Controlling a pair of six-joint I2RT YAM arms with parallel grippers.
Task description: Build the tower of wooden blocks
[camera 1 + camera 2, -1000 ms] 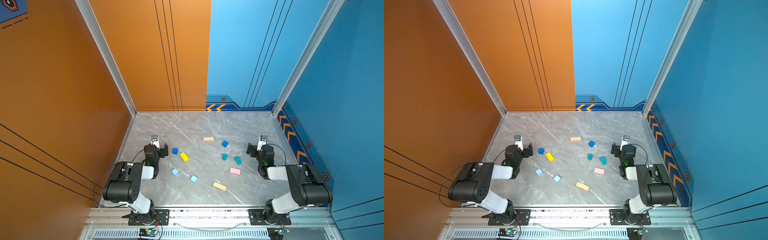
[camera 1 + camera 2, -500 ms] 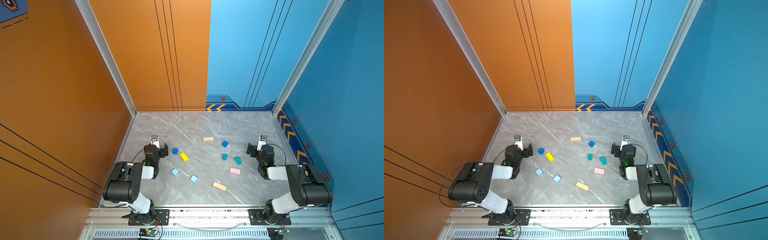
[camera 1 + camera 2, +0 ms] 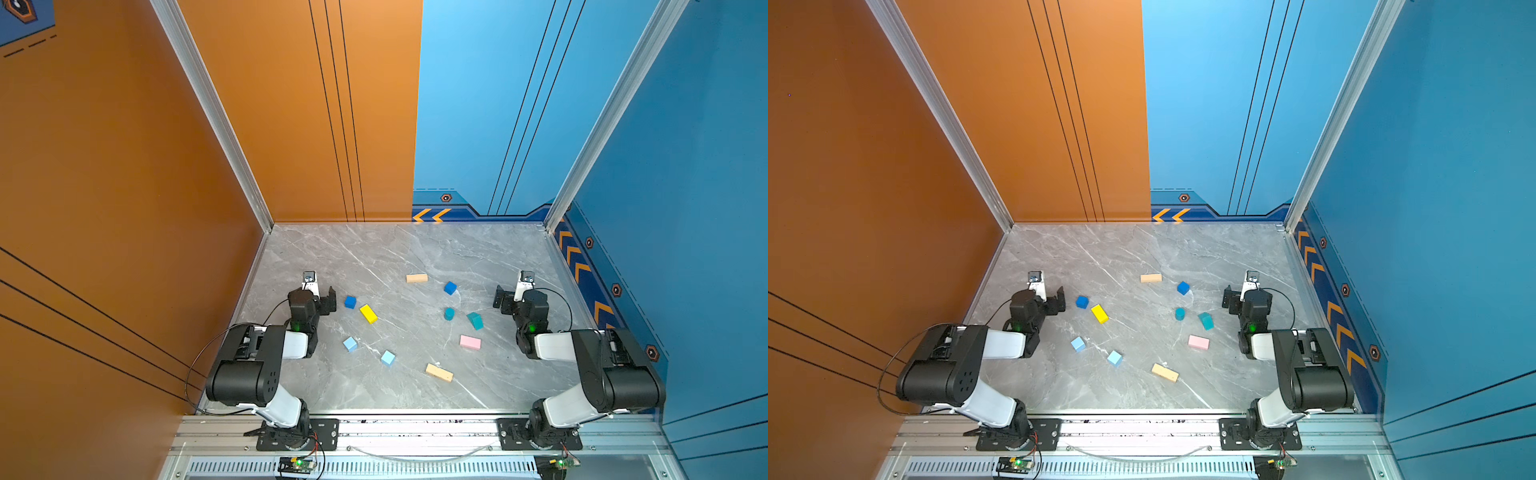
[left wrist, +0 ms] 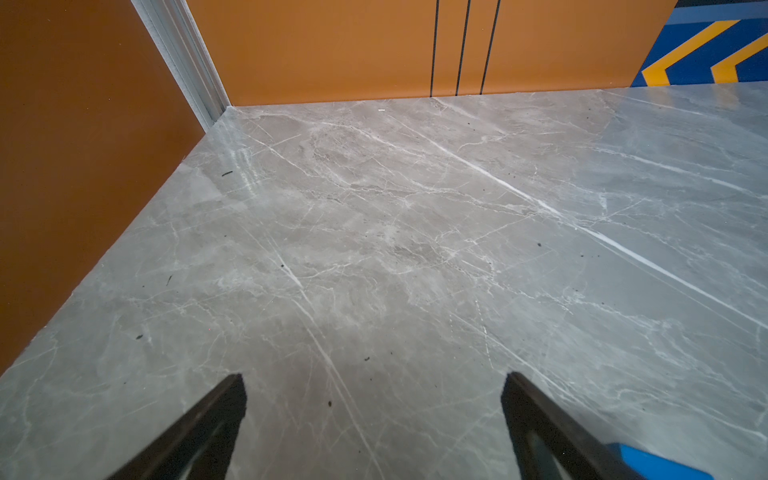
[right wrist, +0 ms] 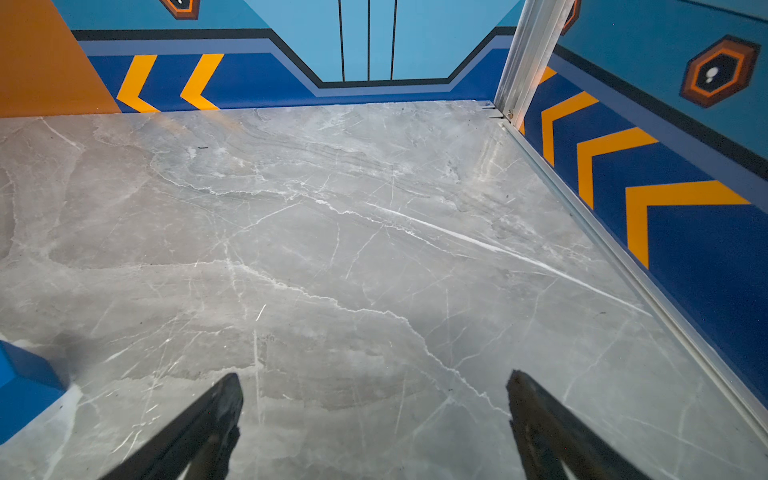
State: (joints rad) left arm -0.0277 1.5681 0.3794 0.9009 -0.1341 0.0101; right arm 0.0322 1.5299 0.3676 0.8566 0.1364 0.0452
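Observation:
The wood blocks lie scattered singly on the grey marble table (image 3: 374,257); no tower is in view. There are two tan planks (image 3: 417,278) (image 3: 439,372), two dark blue cubes (image 3: 350,302) (image 3: 450,287), a yellow bar (image 3: 368,313), a teal cylinder (image 3: 449,313), a teal prism (image 3: 475,321), a pink slab (image 3: 470,342) and two light blue cubes (image 3: 350,344) (image 3: 387,358). My left gripper (image 3: 322,293) (image 4: 374,395) is open and empty, just left of a dark blue cube (image 4: 660,461). My right gripper (image 3: 510,296) (image 5: 374,390) is open and empty, right of the other dark blue cube (image 5: 25,390).
An orange wall (image 3: 124,208) bounds the left side. Blue walls (image 3: 685,208) close the back right and the right. An aluminium rail (image 3: 415,432) with both arm bases runs along the front edge.

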